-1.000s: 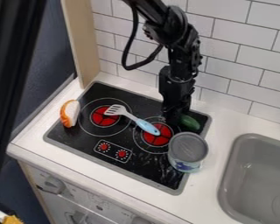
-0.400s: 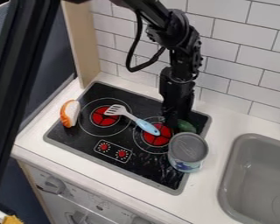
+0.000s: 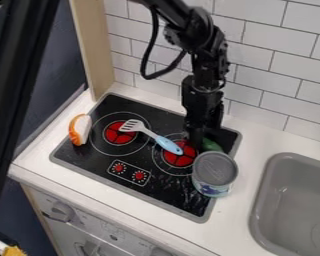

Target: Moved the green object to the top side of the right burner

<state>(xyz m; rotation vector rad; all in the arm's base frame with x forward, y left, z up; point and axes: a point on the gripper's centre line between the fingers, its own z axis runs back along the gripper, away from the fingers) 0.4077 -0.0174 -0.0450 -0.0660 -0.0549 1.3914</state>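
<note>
While the gripper (image 3: 195, 142) hangs at the top side of the right burner (image 3: 183, 159), the green object (image 3: 212, 145) lies just right of the jaws in the view, partly hidden by the can (image 3: 215, 171) below them. Whether the jaws are released, clenched or grasping it, I cannot tell. Left of them lies the spatula (image 3: 152, 134), its blue handle near; farther left is the orange-and-white toy (image 3: 80, 130). The sink (image 3: 289, 200) is below right of the jaws.

Legible text: none | blue-and-white label (image 3: 211, 190) on round grey-topped can (image 3: 215, 169), at right edge of black rectangular stovetop (image 3: 179, 197): unreadable | two round red dials (image 3: 139, 175), near stovetop's front edge: surrounding marks too small to read
</note>
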